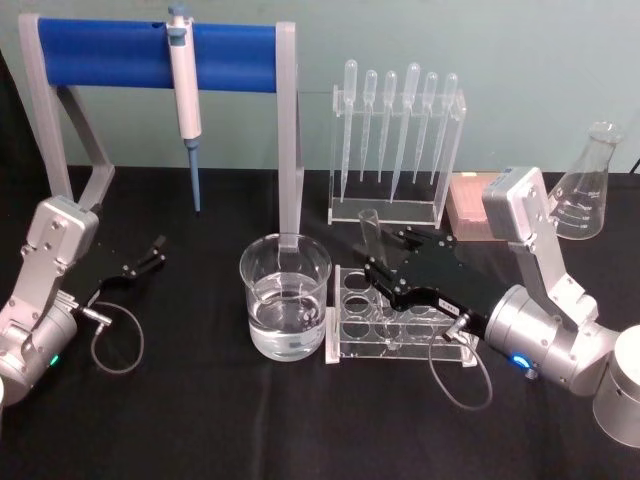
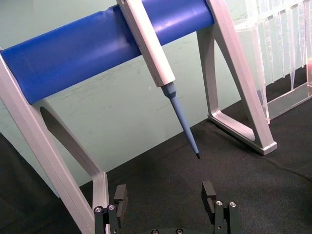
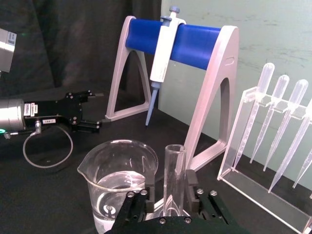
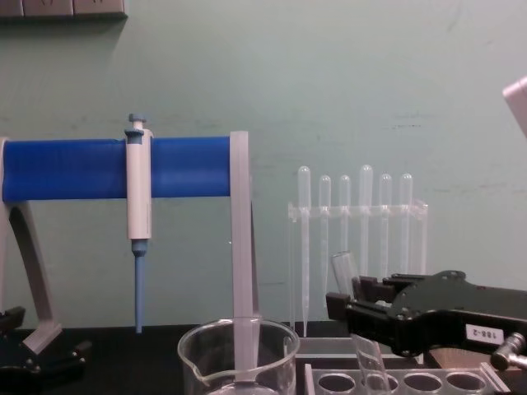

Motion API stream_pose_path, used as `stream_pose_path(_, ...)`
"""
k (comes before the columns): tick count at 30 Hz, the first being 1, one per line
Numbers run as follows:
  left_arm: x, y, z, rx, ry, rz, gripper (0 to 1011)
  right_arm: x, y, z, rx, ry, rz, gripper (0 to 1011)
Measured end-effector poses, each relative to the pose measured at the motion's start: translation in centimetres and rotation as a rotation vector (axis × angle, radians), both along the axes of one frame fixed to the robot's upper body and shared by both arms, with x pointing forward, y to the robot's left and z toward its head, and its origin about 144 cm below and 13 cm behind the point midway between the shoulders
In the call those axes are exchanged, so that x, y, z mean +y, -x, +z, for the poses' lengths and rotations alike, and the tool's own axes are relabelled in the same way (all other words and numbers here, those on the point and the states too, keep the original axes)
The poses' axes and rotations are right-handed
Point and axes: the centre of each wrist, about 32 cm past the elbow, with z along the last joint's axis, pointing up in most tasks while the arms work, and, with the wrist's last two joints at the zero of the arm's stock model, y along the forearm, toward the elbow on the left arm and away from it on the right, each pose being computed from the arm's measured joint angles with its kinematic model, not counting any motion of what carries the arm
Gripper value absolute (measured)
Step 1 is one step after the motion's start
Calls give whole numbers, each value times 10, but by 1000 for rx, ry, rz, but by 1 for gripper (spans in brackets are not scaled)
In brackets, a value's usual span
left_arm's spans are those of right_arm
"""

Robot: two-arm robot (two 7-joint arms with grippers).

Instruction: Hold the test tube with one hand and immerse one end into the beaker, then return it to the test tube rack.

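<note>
The right gripper (image 1: 383, 262) is opening around the test tube (image 1: 371, 232), which sits tilted in the clear rack (image 1: 400, 325), right of the beaker (image 1: 285, 295), while the left gripper (image 1: 150, 255) rests open, far left.

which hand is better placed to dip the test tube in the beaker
Right. The right hand is opening around the test tube beside the beaker; the left hand sits open, far off by the pipettor stand.
</note>
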Motion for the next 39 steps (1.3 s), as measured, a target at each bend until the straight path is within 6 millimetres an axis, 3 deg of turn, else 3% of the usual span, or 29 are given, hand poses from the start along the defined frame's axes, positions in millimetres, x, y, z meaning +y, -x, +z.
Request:
stream_pose_path(4,0,0,0,0,0,0,1000,-3,6,-1,9,3,-9,483)
stream_pose_path(14,0,0,0,0,0,0,1000,-23,49,-10,17,-8,-106,820)
stream_pose_path(19,0,0,0,0,0,0,1000,-40,58,-18,-29,-51,-269,954)
stream_pose_path(27,0,0,0,0,0,0,1000,-54,44,-50,-93,-127,-562,1004)
stream_pose_path(34,0,0,0,0,0,0,1000,-54,31,-70,-86,-126,-624,1004)
stream_pose_path(39,0,0,0,0,0,0,1000,-53,30,-71,-89,-119,-625,1004)
